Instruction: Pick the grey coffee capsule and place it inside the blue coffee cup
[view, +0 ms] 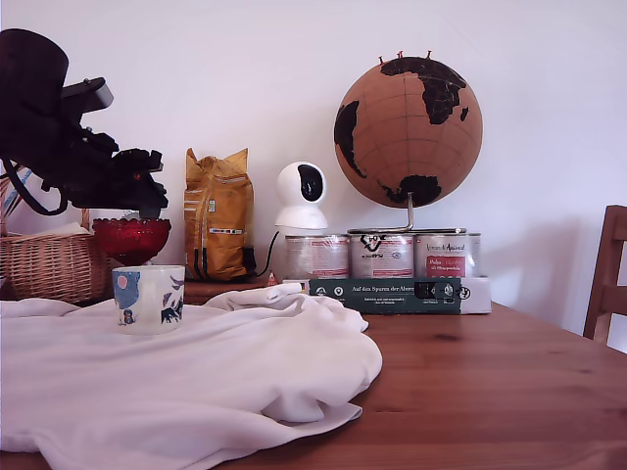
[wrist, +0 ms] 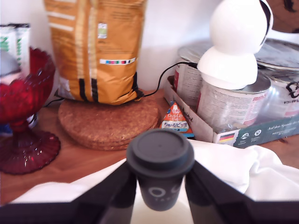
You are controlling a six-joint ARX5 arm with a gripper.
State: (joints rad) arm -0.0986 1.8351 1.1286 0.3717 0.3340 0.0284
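Note:
In the wrist view the grey coffee capsule [wrist: 160, 158] stands upright between the two dark fingers of my gripper [wrist: 161, 198], which is shut on it; pale ring marks show on its side. In the exterior view the black gripper [view: 147, 186] hangs at the upper left, above and slightly behind the blue coffee cup [view: 149, 297]. The capsule cannot be made out in that view. The cup is a cream mug with light-blue patches and dark drawings, standing upright on the white cloth [view: 196, 382]. The wrist view shows only part of the cup.
A red glass bowl [view: 131, 238] stands just behind the cup, under the gripper. Behind are a wicker basket [view: 49, 266], a yellow bag [view: 217, 215] on a cork mat [wrist: 110, 121], a white camera [view: 302, 196] on tins [view: 382, 255], a globe [view: 408, 132], and a chair [view: 607, 274].

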